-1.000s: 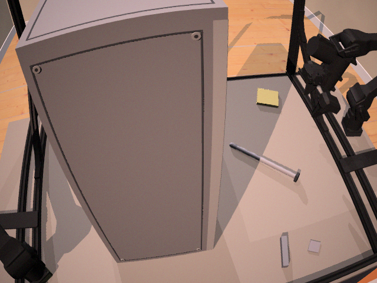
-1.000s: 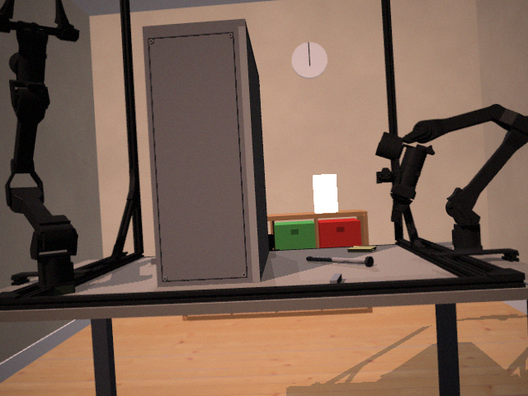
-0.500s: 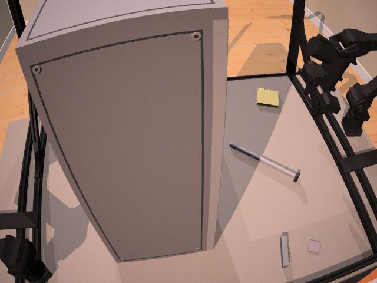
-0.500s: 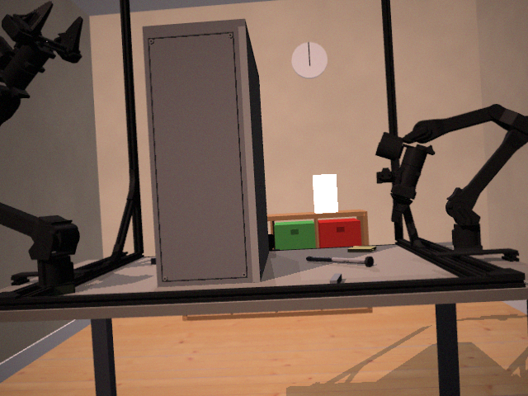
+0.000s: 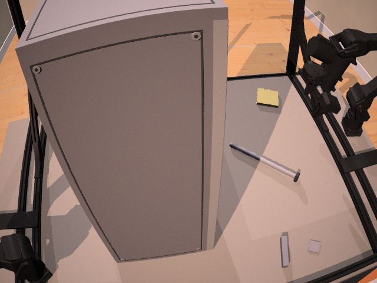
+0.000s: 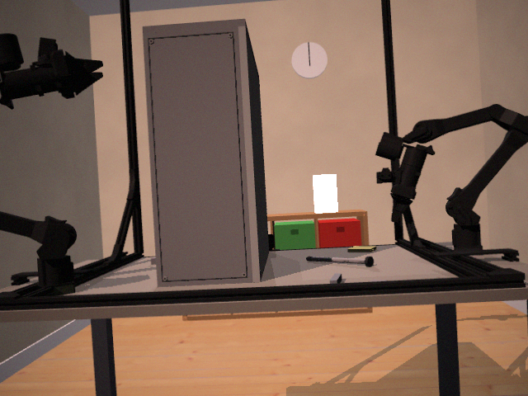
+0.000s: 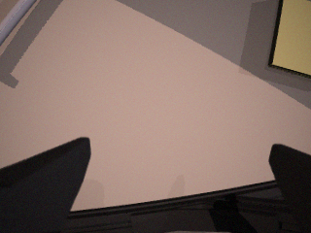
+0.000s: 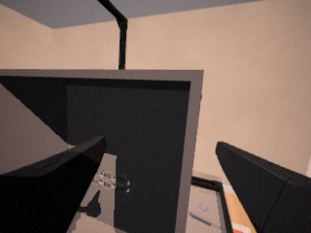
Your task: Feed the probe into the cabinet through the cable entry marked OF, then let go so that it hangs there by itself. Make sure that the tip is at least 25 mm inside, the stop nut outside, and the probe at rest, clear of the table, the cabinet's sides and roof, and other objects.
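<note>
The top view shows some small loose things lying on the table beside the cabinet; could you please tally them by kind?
Probe: 1
Yellow pad: 1
Grey bar: 1
Pale square tile: 1
Total: 4

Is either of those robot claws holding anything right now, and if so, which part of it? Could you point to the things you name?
Nothing is held: both the left gripper (image 7: 181, 149) and the right gripper (image 8: 161, 144) are open and empty.
</note>
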Motion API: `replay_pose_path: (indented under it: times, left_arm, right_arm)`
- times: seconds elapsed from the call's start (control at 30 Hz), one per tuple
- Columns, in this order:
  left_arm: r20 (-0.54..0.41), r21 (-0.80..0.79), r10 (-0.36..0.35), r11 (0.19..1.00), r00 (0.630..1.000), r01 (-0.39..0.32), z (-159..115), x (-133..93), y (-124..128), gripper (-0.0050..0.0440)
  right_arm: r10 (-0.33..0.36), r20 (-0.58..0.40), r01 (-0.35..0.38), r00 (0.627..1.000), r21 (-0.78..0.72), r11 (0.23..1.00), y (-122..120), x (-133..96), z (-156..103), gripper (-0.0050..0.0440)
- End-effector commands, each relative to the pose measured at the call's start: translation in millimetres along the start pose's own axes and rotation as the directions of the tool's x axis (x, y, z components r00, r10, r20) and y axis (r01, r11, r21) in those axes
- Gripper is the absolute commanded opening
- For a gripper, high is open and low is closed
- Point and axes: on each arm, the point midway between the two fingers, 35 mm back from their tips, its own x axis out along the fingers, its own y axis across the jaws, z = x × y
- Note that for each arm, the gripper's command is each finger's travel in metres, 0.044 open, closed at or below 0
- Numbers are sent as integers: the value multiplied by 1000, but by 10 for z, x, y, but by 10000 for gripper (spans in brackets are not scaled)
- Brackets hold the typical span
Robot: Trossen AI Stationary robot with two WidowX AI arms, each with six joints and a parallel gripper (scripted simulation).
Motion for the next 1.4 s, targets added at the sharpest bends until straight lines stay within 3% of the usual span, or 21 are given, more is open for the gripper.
replay_pose_path:
  times: [0.0,0.17,0.23,0.6,0.8,1.07,1.13,1.37]
  left_arm:
    - [-3,0,0,1000,1000,0,-7,2,0,440]
    - [-3,0,0,1000,1000,0,-7,2,0,440]
    - [-3,0,0,1000,1000,0,-7,2,0,440]
    - [-10,13,3,1000,1000,-3,19,3,18,440]
    - [-63,102,23,995,998,-16,197,27,158,440]
    - [-201,320,40,947,979,27,603,250,660,440]
    - [-201,320,40,947,979,27,603,250,660,440]
    - [-311,471,14,871,950,141,787,611,1239,440]
  right_arm:
    - [72,-61,-71,996,21,997,67,-7,-130,440]
    - [292,-229,-283,928,73,956,280,-109,-507,440]
    - [348,-272,-337,897,85,937,332,-154,-603,440]
    - [354,-277,-344,893,87,935,338,-161,-615,440]
    - [354,-277,-344,893,87,935,338,-161,-615,440]
    - [354,-277,-344,893,87,935,338,-161,-615,440]
    - [354,-277,-344,893,87,935,338,-161,-615,440]
    - [354,-277,-344,893,87,935,338,-161,-615,440]
